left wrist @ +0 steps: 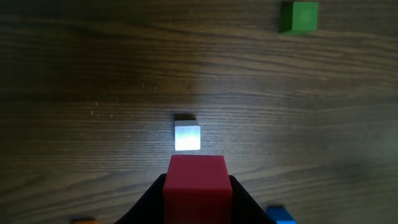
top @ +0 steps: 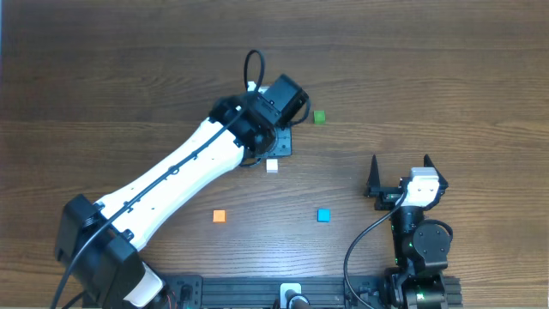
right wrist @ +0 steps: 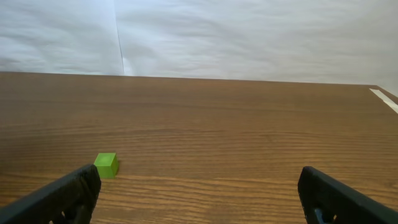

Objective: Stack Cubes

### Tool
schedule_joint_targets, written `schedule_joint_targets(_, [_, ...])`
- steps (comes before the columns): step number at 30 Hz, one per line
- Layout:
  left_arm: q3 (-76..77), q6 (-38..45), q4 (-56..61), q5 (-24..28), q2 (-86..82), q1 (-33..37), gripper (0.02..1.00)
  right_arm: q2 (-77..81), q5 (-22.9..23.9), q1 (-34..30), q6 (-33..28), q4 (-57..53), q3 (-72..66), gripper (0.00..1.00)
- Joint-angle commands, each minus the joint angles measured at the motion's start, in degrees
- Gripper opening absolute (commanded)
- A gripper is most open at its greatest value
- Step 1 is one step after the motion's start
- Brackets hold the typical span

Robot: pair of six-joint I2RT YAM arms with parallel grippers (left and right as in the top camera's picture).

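Red cube (left wrist: 197,171) clamped, hovering in the left end effector (left wrist: 198,186) near the white cube (left wrist: 187,135) on the worktop (left wrist: 93,62), stacking none yet, leaving green cube (left wrist: 299,16), blue cube (top: 323,215) and orange cube (top: 220,216) lying apart, right end effector (right wrist: 199,186) gaping empty.

Apparently a robotics lab bench; wood-grain tabletop (top: 103,69), plain white sheet backdrop (right wrist: 249,37) behind, black mounting rail (top: 232,290) along one edge.
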Motion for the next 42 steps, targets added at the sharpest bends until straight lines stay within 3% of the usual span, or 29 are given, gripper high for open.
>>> schedule_joint_targets(1, [-4.48, -4.37, 2.56, -1.99, 0.39, 0.15, 0.036, -0.35, -0.50, -0.42, -0.22, -0.04, -0.44, 0.993])
schedule_joint_targets(42, [-6.97, -4.46, 7.65, 0.63, 11.39, -1.77, 0.038, -0.35, -0.50, -0.42, -0.22, -0.04, -0.44, 0.991])
